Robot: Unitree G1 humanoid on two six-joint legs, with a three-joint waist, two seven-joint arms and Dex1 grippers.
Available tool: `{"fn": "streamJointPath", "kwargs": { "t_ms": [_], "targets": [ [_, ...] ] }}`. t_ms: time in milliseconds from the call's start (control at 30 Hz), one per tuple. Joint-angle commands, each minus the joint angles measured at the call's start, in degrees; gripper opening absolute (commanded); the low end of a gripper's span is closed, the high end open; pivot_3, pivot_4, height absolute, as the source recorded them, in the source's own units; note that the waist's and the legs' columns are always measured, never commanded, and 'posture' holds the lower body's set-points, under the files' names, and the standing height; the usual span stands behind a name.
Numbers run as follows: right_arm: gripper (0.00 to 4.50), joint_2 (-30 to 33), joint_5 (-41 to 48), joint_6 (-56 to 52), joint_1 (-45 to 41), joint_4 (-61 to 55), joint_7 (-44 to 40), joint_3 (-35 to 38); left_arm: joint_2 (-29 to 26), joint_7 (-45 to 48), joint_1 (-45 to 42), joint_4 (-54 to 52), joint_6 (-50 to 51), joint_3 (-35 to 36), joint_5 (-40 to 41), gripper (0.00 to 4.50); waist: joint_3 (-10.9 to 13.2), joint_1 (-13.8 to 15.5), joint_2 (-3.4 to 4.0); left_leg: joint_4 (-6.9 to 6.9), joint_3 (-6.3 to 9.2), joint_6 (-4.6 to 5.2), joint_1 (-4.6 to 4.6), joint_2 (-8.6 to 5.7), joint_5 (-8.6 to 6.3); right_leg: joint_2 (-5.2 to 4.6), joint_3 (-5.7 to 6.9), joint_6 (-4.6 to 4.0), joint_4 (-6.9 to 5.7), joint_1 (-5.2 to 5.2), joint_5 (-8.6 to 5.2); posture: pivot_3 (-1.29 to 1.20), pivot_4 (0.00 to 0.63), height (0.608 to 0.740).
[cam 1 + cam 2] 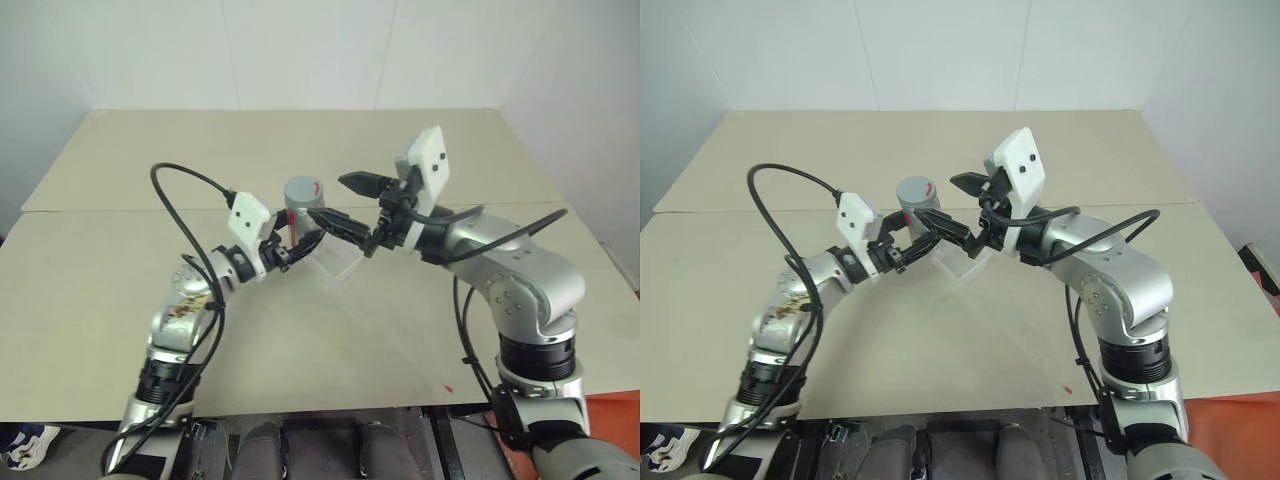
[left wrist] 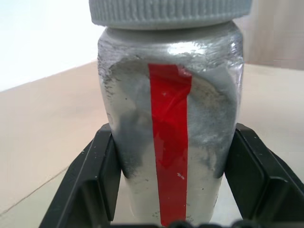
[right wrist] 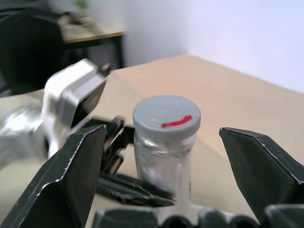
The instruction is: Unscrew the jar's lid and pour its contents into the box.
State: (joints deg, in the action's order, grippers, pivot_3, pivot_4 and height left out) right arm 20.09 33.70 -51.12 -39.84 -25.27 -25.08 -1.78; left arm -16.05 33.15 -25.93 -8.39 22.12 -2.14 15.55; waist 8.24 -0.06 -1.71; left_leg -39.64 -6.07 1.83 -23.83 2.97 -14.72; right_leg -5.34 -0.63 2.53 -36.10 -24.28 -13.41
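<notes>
Fingers: left gripper [image 1: 300, 243] clamped on the jar [image 1: 303, 205], low on its body; right gripper [image 1: 345, 200] spread wide, nothing held, level with the lid [image 1: 304, 189] and just beside it.

Head views: jar upright above the worktop [image 1: 120, 300], lid on. Clear box [image 1: 337, 262] resting on the worktop just below and beside the jar, partly behind the right fingers. Contents hidden inside the jar.

Left wrist view: black fingers [image 2: 99, 175] pressed against both sides of the jar [image 2: 171, 142], red stripe facing the camera, ribbed lid [image 2: 166, 12] seated at the top. Hold sits near the base, so little purchase against torque.

Right wrist view: lid [image 3: 166, 114] between the two wide fingers [image 3: 71, 175], not yet touched; red mark on its top.

Risks, as judged:
- Closing off-centre on the lid: likely to tilt the jar in the low left hold.
- Twisting with a weak left clamp: jar turns with the lid, no unscrewing.
- Lower right finger well above the box: little risk of a knock out of place before pouring.
</notes>
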Motion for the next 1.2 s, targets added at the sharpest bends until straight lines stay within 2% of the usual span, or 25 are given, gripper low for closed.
{"fn": "streamJointPath", "kwargs": {
  "t_ms": [33, 300, 567, 1100, 1200],
  "targets": [
    [4.47, -2.3, -3.1, -0.8, -2.2, -1.9, 5.9, -1.4, 1.6, -4.8, -0.9, -2.0, 0.5, -1.5, -2.8, 2.74, 0.0, -0.1, 0.0, 0.0, 0.0, 0.0, 0.0, 0.0, 0.0, 0.0, 0.0, 0.0, -0.01, -0.01, 0.0, 0.0, 0.15, 0.74],
    [4.47, -6.9, -5.9, -1.8, -4.4, 0.2, 10.8, -3.8, 2.9, -8.6, -1.0, -3.1, 1.1, -3.2, -5.6, 2.74, 0.0, -0.2, 0.0, 0.01, 0.0, 0.0, 0.0, 0.0, 0.0, -0.01, 0.01, 0.0, 0.0, 0.01, 0.0, 0.0, 0.15, 0.74],
    [4.47, -8.9, -8.7, -1.2, -6.2, 3.3, 11.4, -6.0, 2.5, -8.8, -1.2, -4.6, 2.6, -2.9, -5.2, 2.74, 0.0, -0.4, 0.0, 0.01, 0.0, 0.0, 0.0, 0.0, 0.0, -0.01, 0.02, 0.0, 0.0, 0.0, 0.0, 0.0, 0.15, 0.74],
    [4.47, -11.0, -11.5, 0.3, -7.0, 5.8, 10.9, -5.2, 1.8, -6.1, -3.1, -3.3, 2.1, -2.8, -4.0, 2.74, 0.0, -0.6, 0.0, 0.02, 0.0, 0.0, 0.0, 0.0, 0.0, 0.0, 0.02, 0.0, 0.0, 0.0, 0.0, 0.0, 0.15, 0.74],
    [3.87, -10.5, -11.8, 0.5, -7.1, 5.8, 10.4, -5.1, 2.0, -5.6, -3.2, -2.8, 1.9, -2.5, -3.5, 2.74, 0.0, -0.6, 0.0, 0.03, 0.0, 0.0, 0.0, 0.0, 0.0, -0.01, 0.02, 0.0, -0.01, 0.0, 0.0, 0.0, 0.15, 0.74]
  ]
}}
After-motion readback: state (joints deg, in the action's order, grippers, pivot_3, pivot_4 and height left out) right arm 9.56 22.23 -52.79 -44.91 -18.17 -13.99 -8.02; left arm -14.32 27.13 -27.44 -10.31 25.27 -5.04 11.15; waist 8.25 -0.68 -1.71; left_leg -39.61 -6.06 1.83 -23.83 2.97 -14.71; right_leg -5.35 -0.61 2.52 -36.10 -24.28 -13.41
